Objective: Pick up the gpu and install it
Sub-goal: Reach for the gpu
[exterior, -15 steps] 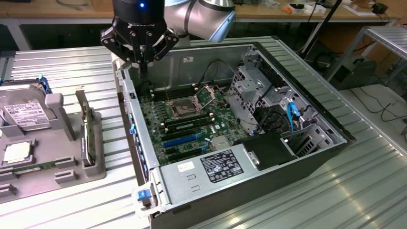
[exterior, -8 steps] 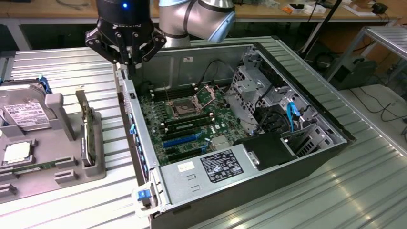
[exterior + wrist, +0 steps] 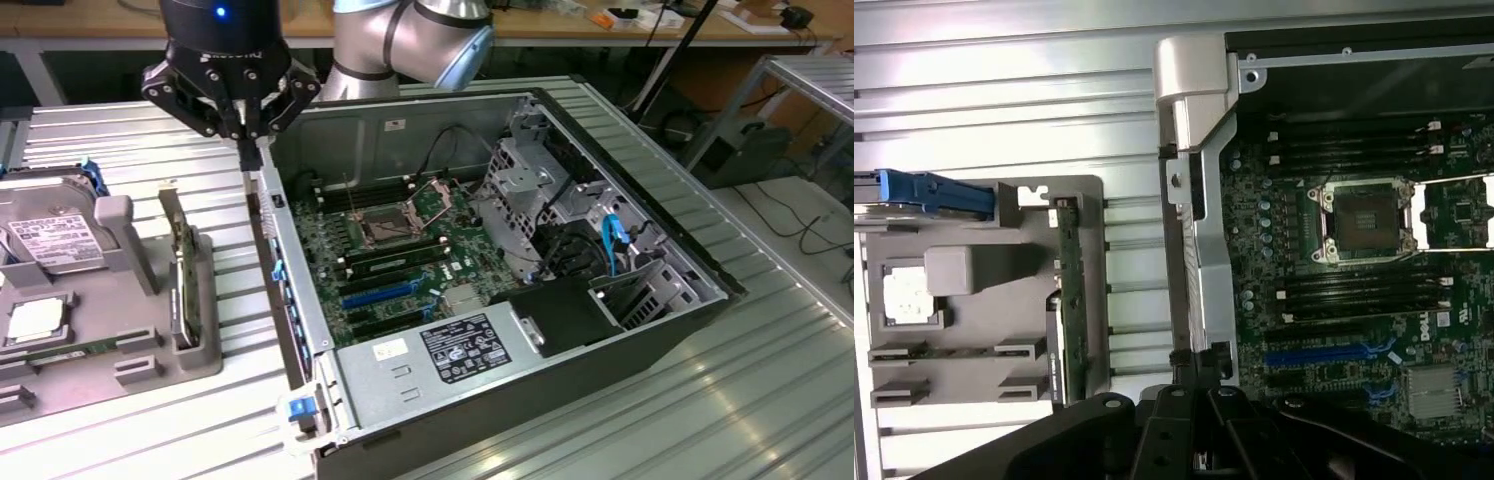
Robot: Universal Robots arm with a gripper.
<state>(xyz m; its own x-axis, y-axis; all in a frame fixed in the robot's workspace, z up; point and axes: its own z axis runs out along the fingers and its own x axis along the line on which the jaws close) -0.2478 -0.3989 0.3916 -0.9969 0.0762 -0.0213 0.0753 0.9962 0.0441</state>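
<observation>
The gpu [image 3: 178,262] stands on edge in a slot of the grey holder [image 3: 134,365], its green board and silver bracket showing; in the wrist view the gpu [image 3: 1070,300] appears as a thin green strip. My gripper [image 3: 250,150] hangs shut and empty above the left wall of the open computer case [image 3: 287,300], to the exterior view's right of the card and apart from it. Its dark fingers [image 3: 1199,385] sit over that wall. The motherboard [image 3: 400,250] lies inside, with blue expansion slots [image 3: 1324,355].
A grey hard drive [image 3: 54,245] with a white label and a processor [image 3: 34,320] rest in the holder. Inside the case are a power supply [image 3: 461,350], a drive cage [image 3: 534,190] and cables. The ribbed metal table [image 3: 747,390] extends around.
</observation>
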